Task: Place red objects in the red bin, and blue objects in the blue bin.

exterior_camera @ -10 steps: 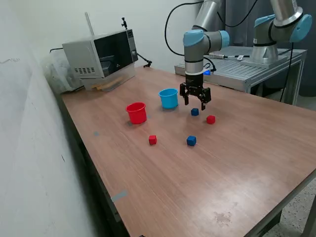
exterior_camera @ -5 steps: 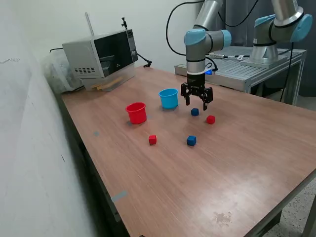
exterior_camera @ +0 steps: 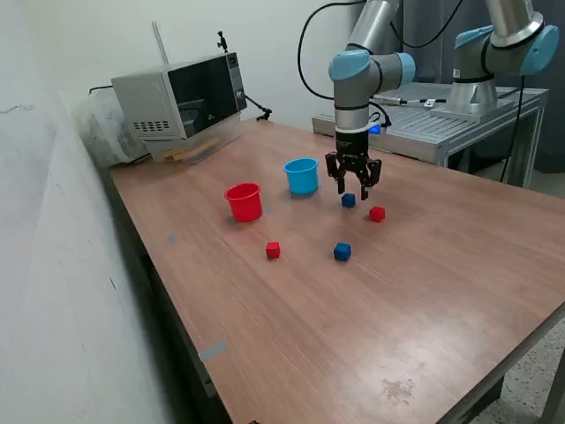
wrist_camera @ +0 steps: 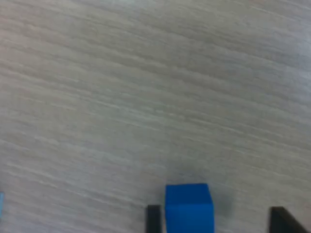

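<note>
My gripper [exterior_camera: 353, 186] is open and hangs just above a dark blue cube [exterior_camera: 349, 200] on the wooden table. In the wrist view the same cube [wrist_camera: 189, 207] lies between my two black fingertips [wrist_camera: 153, 218], close to one of them. A second blue cube [exterior_camera: 342, 253] and a red cube [exterior_camera: 273, 251] lie nearer the front. Another red cube [exterior_camera: 377, 214] sits to the exterior view's right of my gripper. The light blue cup [exterior_camera: 301, 176] stands to the exterior view's left of my gripper, the red cup [exterior_camera: 244, 202] further left.
A microwave [exterior_camera: 181, 102] stands at the table's back left in the exterior view. A second robot arm [exterior_camera: 494, 53] stands on a metal bench [exterior_camera: 441, 124] behind the table. A wall [exterior_camera: 53, 265] runs along the exterior view's left.
My gripper has moved a little at about the same height, closer over the dark blue cube. The cubes and cups have not moved.
</note>
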